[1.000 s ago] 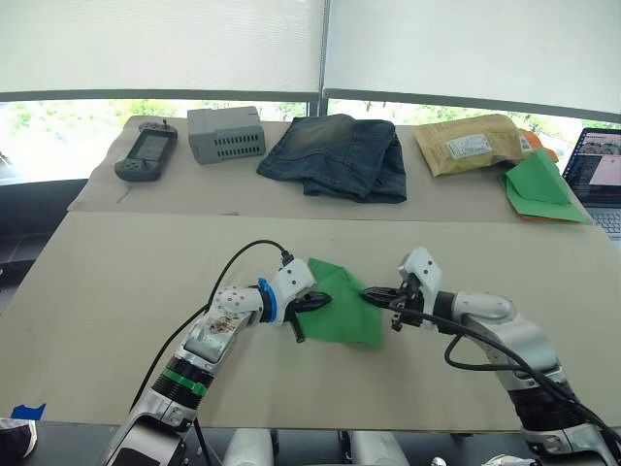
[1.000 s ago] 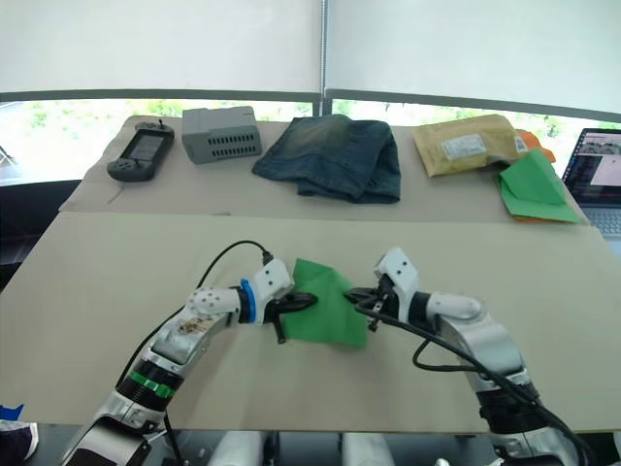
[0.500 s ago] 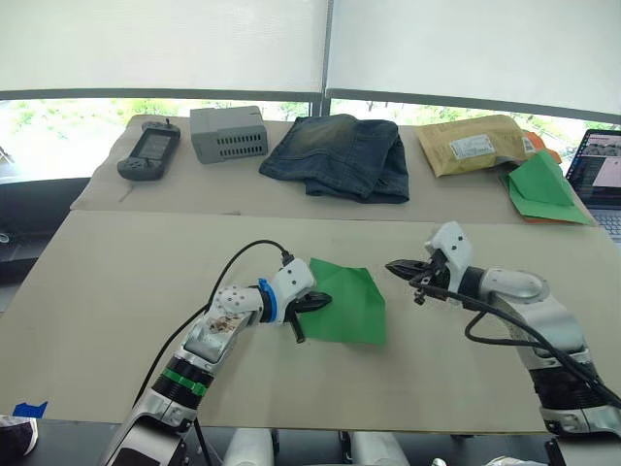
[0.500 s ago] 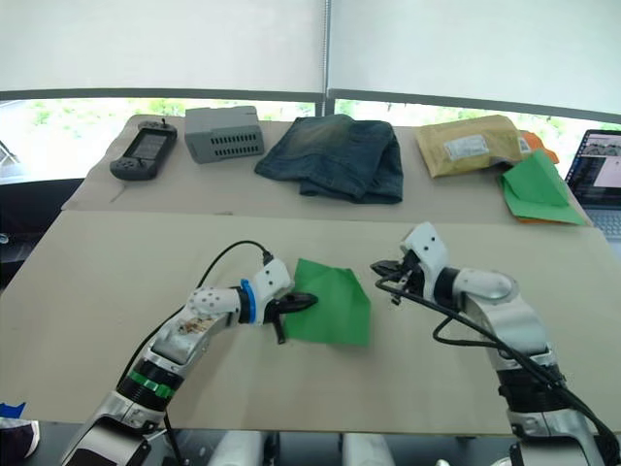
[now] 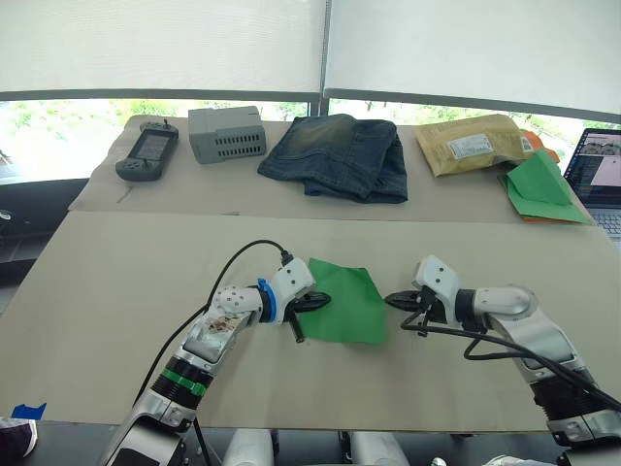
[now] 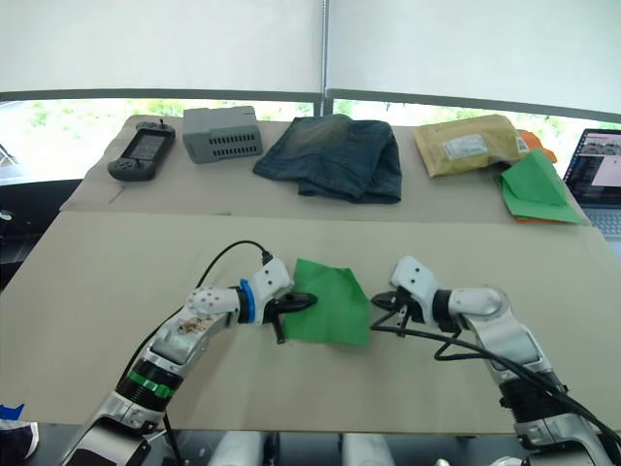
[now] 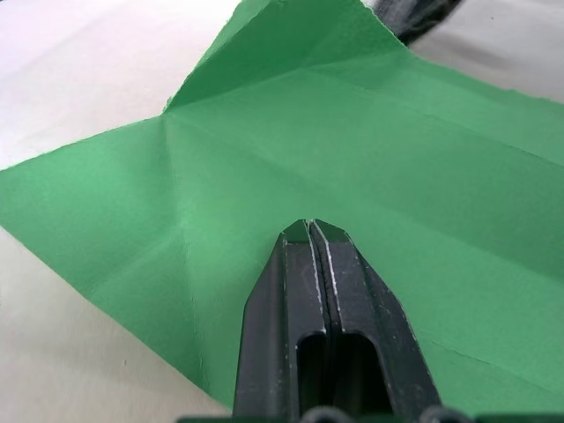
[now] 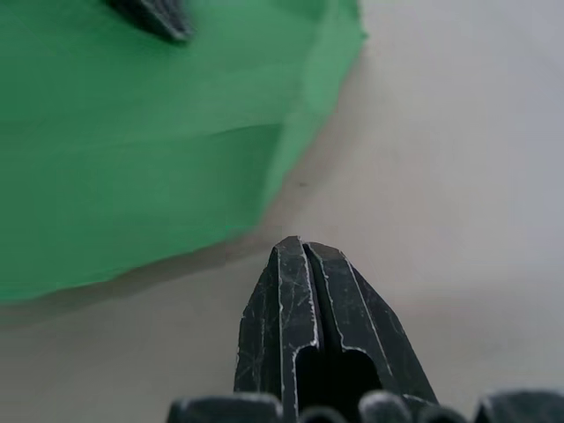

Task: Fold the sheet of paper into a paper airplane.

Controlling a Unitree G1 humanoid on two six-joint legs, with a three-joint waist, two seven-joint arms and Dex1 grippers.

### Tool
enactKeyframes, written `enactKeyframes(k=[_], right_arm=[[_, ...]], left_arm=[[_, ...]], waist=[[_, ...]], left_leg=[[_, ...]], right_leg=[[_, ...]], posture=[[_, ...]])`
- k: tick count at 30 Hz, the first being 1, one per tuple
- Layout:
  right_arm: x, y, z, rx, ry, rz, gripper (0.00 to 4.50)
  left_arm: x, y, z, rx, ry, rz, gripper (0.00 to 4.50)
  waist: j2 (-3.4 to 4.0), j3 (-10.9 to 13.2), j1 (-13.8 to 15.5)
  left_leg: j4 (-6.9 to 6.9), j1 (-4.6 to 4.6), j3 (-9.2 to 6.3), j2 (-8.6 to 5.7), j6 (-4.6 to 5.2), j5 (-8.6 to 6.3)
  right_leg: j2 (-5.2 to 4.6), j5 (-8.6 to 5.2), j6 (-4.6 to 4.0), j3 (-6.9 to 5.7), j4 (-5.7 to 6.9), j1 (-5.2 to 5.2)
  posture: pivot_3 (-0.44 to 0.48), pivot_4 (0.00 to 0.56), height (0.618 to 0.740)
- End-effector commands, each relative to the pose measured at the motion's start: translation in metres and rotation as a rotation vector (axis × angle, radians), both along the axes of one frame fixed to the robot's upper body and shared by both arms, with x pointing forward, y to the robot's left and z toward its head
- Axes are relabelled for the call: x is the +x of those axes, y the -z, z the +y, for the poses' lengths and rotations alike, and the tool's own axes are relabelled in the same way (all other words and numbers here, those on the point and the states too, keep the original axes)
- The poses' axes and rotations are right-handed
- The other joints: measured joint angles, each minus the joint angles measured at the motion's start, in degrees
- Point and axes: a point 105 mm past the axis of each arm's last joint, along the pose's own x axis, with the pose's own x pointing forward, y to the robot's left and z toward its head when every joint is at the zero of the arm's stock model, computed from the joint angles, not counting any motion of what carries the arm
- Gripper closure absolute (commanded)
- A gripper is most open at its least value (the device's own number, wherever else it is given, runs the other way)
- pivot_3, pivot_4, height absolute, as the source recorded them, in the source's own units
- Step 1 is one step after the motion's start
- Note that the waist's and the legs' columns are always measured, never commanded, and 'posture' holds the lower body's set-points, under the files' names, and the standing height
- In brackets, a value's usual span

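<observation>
The right tool [image 5: 390,300], black fingers pressed together, has come back down from its raised spot and now sits low over the tan table [image 5: 116,282] just beside the right edge of the thin bright green sheet of paper [image 5: 349,303]. A second ago it touched that edge, whose raised flap has since dropped

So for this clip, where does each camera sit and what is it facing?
Left eye: head, looking down over both arms at the sheet of paper on the table.
Right eye: same head, same scene.
Left wrist: along the closed left tool, resting on the paper.
Right wrist: along the closed right tool, beside the paper's edge.
Both wrist views share the paper.
</observation>
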Motion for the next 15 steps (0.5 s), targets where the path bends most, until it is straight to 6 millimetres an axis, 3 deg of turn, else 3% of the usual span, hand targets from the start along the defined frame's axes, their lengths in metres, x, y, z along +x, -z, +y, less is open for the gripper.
enactKeyframes(k=[1, 15], right_arm=[[0.0, -0.012, 0.009, 0.092, -0.006, -0.013, 4.45], [-0.003, -0.042, 0.027, 0.294, -0.008, -0.012, 4.45]], left_arm=[[-0.002, 0.003, 0.001, 0.012, -0.002, 0.01, 4.5], [-0.002, 0.003, -0.001, 0.013, 0.006, 0.006, 4.5]], waist=[[0.0, 0.0, -0.08], [0.0, 0.0, 0.01]], left_leg=[[0.01, 0.0, 0.0, 0.0, 0.0, 0.0], [0.02, -0.01, -0.01, -0.01, 0.0, 0.0]], right_leg=[[0.0, 0.0, 0.0, 0.01, 0.0, 0.0], [0.0, 0.01, 0.01, 0.0, 0.02, -0.01]], posture=[[0.0, 0.15, 0.74], [0.0, 0.15, 0.74]])
